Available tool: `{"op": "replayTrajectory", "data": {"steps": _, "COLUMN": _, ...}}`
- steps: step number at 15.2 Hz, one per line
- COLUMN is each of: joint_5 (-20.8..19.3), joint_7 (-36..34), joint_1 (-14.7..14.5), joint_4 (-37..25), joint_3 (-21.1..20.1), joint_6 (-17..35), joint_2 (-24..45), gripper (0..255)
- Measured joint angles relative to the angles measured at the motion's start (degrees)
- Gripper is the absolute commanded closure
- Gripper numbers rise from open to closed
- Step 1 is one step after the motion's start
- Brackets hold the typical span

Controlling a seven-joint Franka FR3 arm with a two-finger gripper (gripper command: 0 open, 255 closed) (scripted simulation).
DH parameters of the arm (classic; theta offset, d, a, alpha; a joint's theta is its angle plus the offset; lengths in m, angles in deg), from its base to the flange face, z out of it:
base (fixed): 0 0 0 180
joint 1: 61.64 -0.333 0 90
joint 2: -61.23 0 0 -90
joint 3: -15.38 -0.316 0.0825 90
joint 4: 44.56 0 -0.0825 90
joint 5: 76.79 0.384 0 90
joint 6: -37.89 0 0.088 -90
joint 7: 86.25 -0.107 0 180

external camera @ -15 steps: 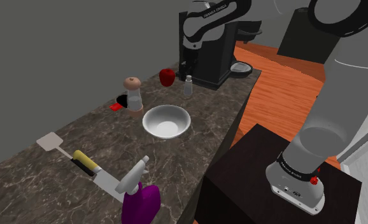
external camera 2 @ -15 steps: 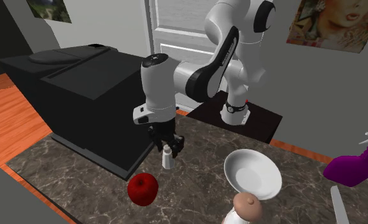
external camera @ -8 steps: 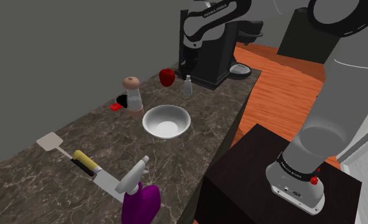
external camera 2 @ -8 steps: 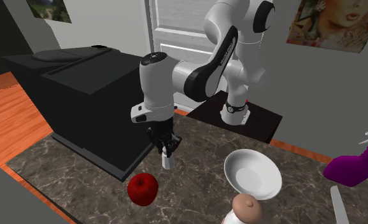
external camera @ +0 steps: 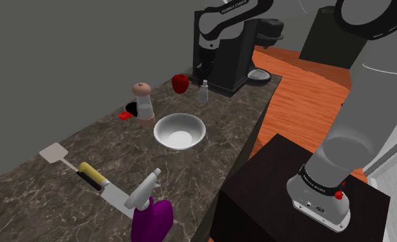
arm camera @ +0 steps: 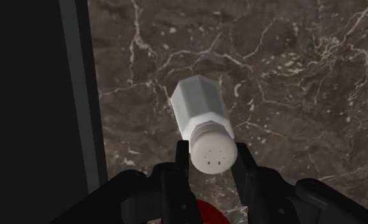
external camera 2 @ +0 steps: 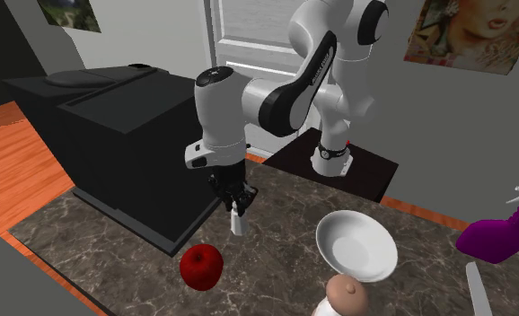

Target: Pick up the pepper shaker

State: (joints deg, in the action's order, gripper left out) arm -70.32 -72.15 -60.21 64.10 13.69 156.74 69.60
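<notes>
Gripper (arm camera: 211, 156) fingers are closed snugly on the cap end of the white pepper shaker (arm camera: 202, 111), one on each side. The shaker's body points toward the dark marble counter (arm camera: 291, 76), near the red apple (external camera: 180, 83), with the black appliance (external camera: 231, 69) just beyond.

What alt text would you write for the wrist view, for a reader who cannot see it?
The black end effector clasps a white pepper shaker at its perforated cap, with a dark, white-veined counter behind it. A black appliance stands beside the shaker.
</notes>
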Motion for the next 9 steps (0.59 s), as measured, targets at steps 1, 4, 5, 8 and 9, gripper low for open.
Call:
{"op": "replayTrajectory", "data": {"steps": 1, "joint_5": -0.02, "joint_7": -0.03, "joint_1": 0.04, "joint_4": -0.52, "joint_3": 0.01, "joint_6": -0.79, "joint_2": -0.18, "gripper": 255}}
{"op": "replayTrajectory", "data": {"steps": 4, "joint_5": -0.13, "joint_7": -0.34, "joint_1": 0.1, "joint_4": -2.34, "joint_3": 0.04, "joint_6": -3.0, "joint_2": -0.64, "gripper": 255}}
{"op": "replayTrajectory", "data": {"steps": 5, "joint_5": -0.18, "joint_7": -0.48, "joint_1": 0.13, "joint_4": -2.7, "joint_3": 0.07, "joint_6": -3.6, "joint_2": -1.02, "gripper": 255}}
{"op": "replayTrajectory", "data": {"steps": 8, "joint_5": -0.27, "joint_7": -0.65, "joint_1": 0.2, "joint_4": -4.32, "joint_3": 0.12, "joint_6": -5.73, "joint_2": -1.56, "gripper": 255}}
{"op": "replayTrajectory", "data": {"steps": 9, "joint_5": -0.3, "joint_7": -0.7, "joint_1": 0.23, "joint_4": -4.96, "joint_3": 0.14, "joint_6": -6.5, "joint_2": -1.72, "gripper": 255}}
